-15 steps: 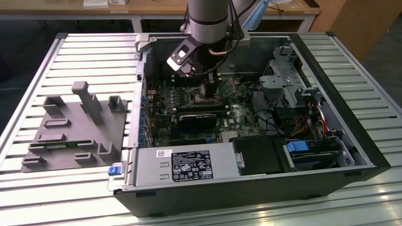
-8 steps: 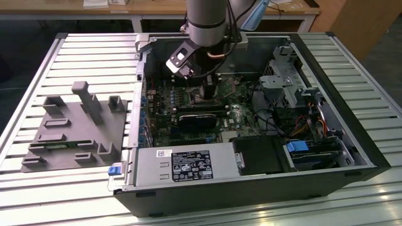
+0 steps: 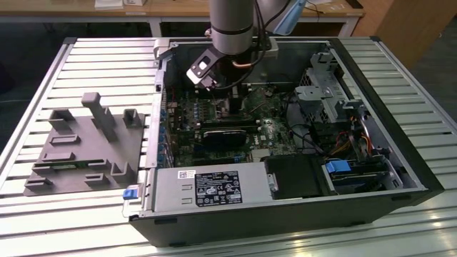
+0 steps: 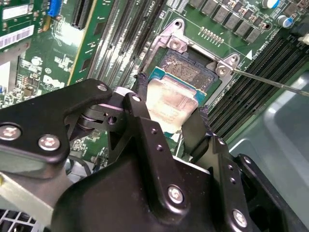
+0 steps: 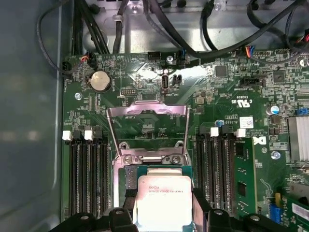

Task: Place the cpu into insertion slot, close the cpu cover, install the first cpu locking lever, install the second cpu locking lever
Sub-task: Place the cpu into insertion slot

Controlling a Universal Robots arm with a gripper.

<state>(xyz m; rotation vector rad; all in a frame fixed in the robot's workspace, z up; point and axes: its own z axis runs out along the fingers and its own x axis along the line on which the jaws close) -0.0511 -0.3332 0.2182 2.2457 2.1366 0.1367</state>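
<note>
The gripper point(image 4: 169, 118), clamped on the chip point(image 4: 170, 99), holds it just above the socket point(image 4: 186, 70). The cover point(image 5: 147, 126) stands open, so seating, closing and both levers point(image 4: 270, 81) appear undone.

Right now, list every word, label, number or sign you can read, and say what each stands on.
None can be quoted reliably.
cpu: dark print on its metal top, too small to read.
black label on the power supply: white signs and print, too small to read.
white sticker on the motherboard: too small to read.
motherboard's white markings: too small to read.
</note>
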